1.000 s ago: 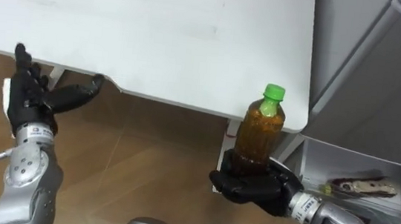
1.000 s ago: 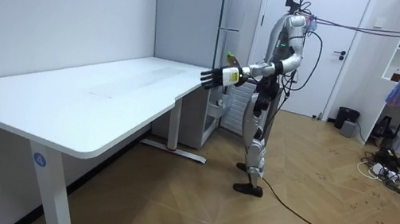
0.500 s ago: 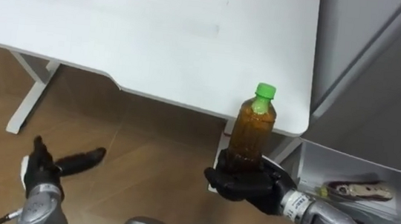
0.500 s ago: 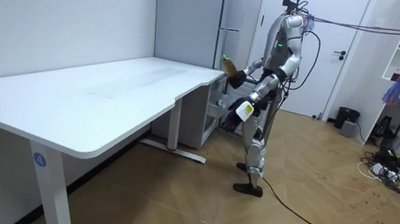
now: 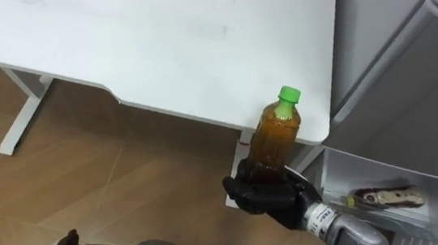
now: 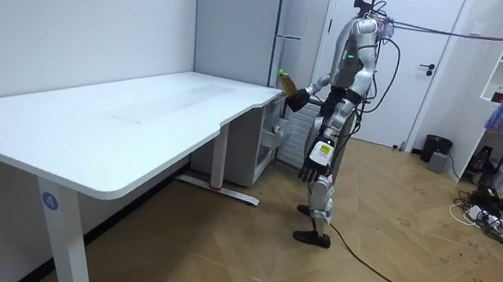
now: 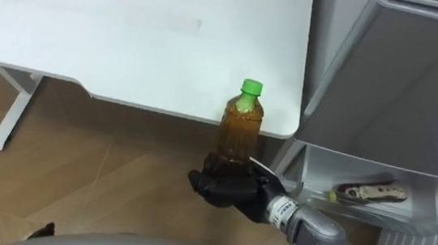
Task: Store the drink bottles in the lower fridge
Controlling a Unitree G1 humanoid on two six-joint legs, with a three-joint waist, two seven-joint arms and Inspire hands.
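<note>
A brown tea bottle (image 5: 271, 143) (image 7: 236, 134) with a green cap stands upright in my right hand (image 5: 265, 197) (image 7: 225, 190), whose dark fingers are curled round its base. It hangs in the air just in front of the white table's corner (image 5: 308, 124), left of the grey fridge (image 5: 418, 86). The fridge's lower compartment (image 5: 381, 206) is open below that, with a packet lying on its white shelf. My left hand (image 6: 313, 170) hangs down by my side with its fingers straight; its dark tips (image 5: 74, 243) peek in at the bottom edge of the left eye view.
The long white table (image 6: 112, 129) runs along the wall, with a white leg (image 5: 20, 114) on the wooden floor. In the room view I stand to the right of its far end and the fridge (image 6: 295, 26). Shelves and a fan stand at the room view's right.
My left arm has dropped from in front of the table's edge down to my side. The right hand keeps the bottle at the same spot.
</note>
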